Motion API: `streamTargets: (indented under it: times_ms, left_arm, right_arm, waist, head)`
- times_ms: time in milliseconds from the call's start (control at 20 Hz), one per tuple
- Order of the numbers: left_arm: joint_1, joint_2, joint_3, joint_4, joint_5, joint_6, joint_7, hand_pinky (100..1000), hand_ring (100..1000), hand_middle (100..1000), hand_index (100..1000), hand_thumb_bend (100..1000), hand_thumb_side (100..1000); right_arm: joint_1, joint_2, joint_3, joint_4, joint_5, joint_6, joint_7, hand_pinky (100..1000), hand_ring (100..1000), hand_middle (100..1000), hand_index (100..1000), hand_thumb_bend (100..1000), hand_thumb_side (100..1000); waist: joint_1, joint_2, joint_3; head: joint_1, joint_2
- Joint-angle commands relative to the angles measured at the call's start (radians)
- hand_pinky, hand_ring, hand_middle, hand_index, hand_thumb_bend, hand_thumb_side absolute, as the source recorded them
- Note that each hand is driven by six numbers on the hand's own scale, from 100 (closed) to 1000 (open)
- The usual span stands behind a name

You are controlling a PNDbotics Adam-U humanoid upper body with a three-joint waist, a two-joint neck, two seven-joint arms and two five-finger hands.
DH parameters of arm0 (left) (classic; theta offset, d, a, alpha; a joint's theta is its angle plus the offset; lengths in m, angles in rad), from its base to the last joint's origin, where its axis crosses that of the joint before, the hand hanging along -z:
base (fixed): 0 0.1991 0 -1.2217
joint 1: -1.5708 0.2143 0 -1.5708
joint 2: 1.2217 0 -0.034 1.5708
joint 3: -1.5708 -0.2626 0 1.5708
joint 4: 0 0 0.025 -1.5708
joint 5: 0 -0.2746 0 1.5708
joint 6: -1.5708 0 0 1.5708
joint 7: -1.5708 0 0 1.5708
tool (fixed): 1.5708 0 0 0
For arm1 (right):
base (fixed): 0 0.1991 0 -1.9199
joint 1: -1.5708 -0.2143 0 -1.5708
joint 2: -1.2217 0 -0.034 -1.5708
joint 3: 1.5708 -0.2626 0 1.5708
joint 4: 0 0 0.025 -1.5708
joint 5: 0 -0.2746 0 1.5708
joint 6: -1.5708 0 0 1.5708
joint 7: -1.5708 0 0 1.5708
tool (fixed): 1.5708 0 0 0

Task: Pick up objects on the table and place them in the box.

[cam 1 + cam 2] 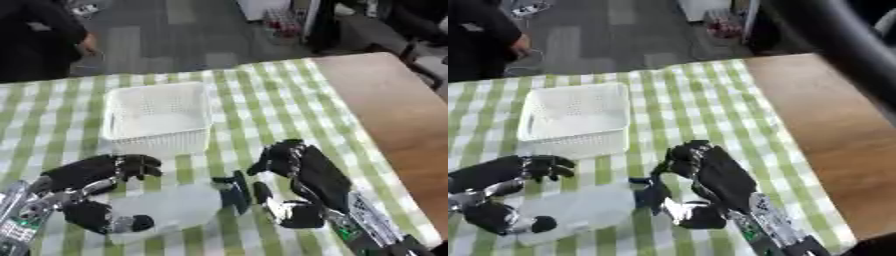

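A clear plastic bottle [175, 206] with a dark cap [234, 193] lies on its side on the green-checked cloth near the front edge. My left hand [87, 172] comes in from the lower left and curls round the bottle's left end, with its fingers [136, 165] above and its thumb [122, 222] below. My right hand [306, 172] hovers just right of the cap, fingers bent but relaxed. Its thumb [262, 194] is close beside the cap, and nothing is between thumb and fingers. The white mesh box [118, 132] stands behind the bottle, and nothing shows inside it.
Bare brown tabletop [394, 110] runs down the right side beyond the cloth. A person in dark clothes stands past the far left edge of the table, touching nothing on it.
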Motion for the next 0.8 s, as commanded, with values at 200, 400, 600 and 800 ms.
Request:
streamTargets:
  times_ms: [200,400,600,800]
  left_arm:
    - [0.019,0.038,0.008,-0.082,0.002,0.006,-0.09,675,769,905,919,594,1000]
    - [0.029,0.045,0.006,-0.081,-0.038,0.0,-0.139,704,783,905,926,552,1000]
    - [0.029,0.039,0.001,-0.056,-0.076,-0.018,-0.143,725,797,906,935,568,1000]
    - [0.024,0.038,-0.003,-0.04,-0.12,-0.044,-0.125,757,820,910,949,574,1000]
  right_arm:
    - [0.008,-0.004,0.0,-0.014,0.013,0.013,-0.003,361,395,432,609,100,1000]
    - [0.012,-0.001,0.001,-0.014,0.019,0.018,-0.004,360,394,432,609,100,1000]
    - [0.011,0.0,0.004,-0.014,0.022,0.02,-0.005,360,394,432,609,100,1000]
    - [0.005,-0.004,0.004,-0.014,0.019,0.018,-0.006,360,394,432,609,100,1000]
  waist:
    - [0.003,-0.011,0.009]
    - [0.002,-0.012,0.012]
    - [0.001,-0.01,0.01]
    - [0.003,-0.01,0.004]
  head:
    - [0.002,-0.003]
    - [0.001,-0.003]
    - [0.004,-0.003]
    - [0.007,-0.003]
